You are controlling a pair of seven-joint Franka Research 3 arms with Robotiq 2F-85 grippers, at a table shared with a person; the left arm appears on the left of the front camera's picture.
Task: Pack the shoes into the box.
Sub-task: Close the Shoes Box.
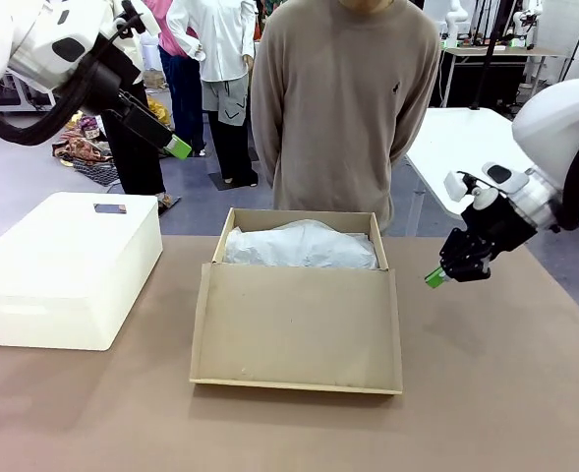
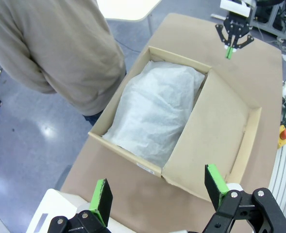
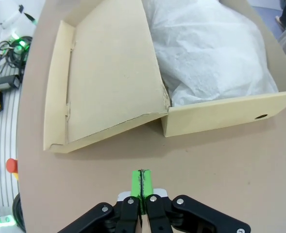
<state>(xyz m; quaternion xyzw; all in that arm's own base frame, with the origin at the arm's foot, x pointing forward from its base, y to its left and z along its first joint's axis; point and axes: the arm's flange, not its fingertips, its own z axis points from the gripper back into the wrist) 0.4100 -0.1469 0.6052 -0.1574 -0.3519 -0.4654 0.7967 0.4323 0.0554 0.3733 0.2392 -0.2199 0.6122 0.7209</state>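
The tan cardboard box (image 1: 378, 239) stands open at the table's middle, its flap lid (image 1: 297, 324) lying flat toward me. Crumpled white tissue paper (image 1: 299, 246) fills its inside; the shoes are hidden. My left gripper (image 1: 174, 147) hangs high at the upper left, well above the table; in its wrist view it (image 2: 158, 190) is open and holds nothing, looking down on the box (image 2: 126, 148). My right gripper (image 1: 435, 277) hovers just right of the box with its green pads (image 3: 142, 186) pressed together, nothing between them, near the box's side wall (image 3: 230, 114).
A large white plastic bin (image 1: 68, 265) sits on the table's left. A person in a beige sweater (image 1: 343, 108) stands right behind the box at the far edge. Bare brown tabletop (image 1: 495, 374) lies to the right and in front of the lid.
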